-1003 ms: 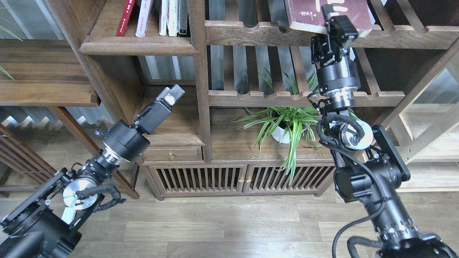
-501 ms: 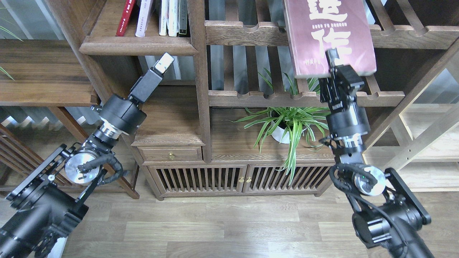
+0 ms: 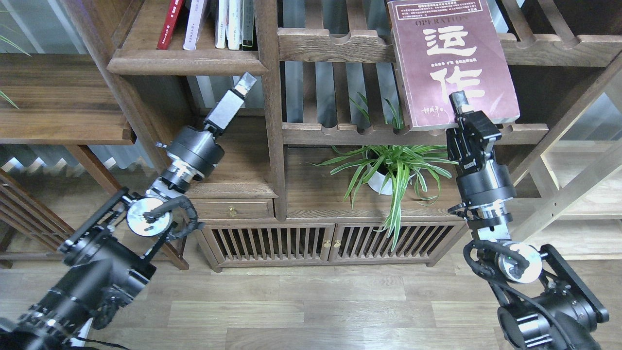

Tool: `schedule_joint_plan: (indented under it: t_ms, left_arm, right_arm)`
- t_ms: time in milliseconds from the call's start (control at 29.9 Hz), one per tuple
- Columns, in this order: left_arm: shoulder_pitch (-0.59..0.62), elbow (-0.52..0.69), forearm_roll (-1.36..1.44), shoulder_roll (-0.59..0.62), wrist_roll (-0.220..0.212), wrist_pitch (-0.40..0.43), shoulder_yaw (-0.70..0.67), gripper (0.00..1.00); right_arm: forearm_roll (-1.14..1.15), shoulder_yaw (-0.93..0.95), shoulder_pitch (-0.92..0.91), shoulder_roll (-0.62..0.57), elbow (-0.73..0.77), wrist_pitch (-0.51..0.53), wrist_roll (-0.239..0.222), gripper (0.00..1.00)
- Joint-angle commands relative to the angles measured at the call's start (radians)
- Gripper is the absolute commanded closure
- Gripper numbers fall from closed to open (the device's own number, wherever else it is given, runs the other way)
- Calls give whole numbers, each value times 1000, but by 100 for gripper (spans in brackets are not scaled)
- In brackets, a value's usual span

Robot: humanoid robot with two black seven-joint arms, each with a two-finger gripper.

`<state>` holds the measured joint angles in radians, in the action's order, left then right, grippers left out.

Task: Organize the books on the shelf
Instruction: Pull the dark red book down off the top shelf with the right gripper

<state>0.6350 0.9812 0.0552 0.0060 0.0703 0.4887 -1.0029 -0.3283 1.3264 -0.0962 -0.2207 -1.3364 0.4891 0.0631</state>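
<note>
Our right gripper (image 3: pixel 459 104) clenched the maroon book (image 3: pixel 452 63) by its lower edge, long axis upright before the slatted racks (image 3: pixel 335 44), the shelf (image 3: pixel 187 61) well leftward, nearer our left gripper (image 3: pixel 245 82), which was empty, though whether open or closed we couldn't tell.

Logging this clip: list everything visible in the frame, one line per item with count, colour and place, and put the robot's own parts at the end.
maroon book: one, maroon with big white characters, held in front of the slatted racks, upper right.
red book: one, red, standing on the shelf, upper left.
pale book: one, white-lavender, right of the red one.
slim books: a few, white and black spines, right end of that row.
shelf: one, dark brown board with rounded front edge.
slatted racks: two, brown, centre right.
potted plant: one, green in a white pot, below the racks.
cabinet: one, brown, slatted doors and a drawer, bottom centre.
floor: pale wood planks.
left gripper: black, below the shelf, holding nothing.
right gripper: black, clamped on the maroon book's lower edge.
</note>
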Motion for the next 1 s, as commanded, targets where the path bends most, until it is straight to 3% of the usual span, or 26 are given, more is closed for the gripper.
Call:
schedule_joint_plan:
  t_ms: [0,134,435,969]
  left_arm:
    - [21,-24,-87,-6,-26,0,10,1]
    - [25,-24,-146,-6,-122,0,41,1]
    - [20,-10,-227,-6,-216,0,49,1]
    - [37,-16,-225,-6,-221,0,55,1]
  right_arm:
    - [0,-26,7,4,0,0,0,100]
    - [2,-61,7,17,0,0,0,100]
    - [28,-127,6,52,0,0,0,100]
    - [25,-35,-123,61,-3,0,1,100]
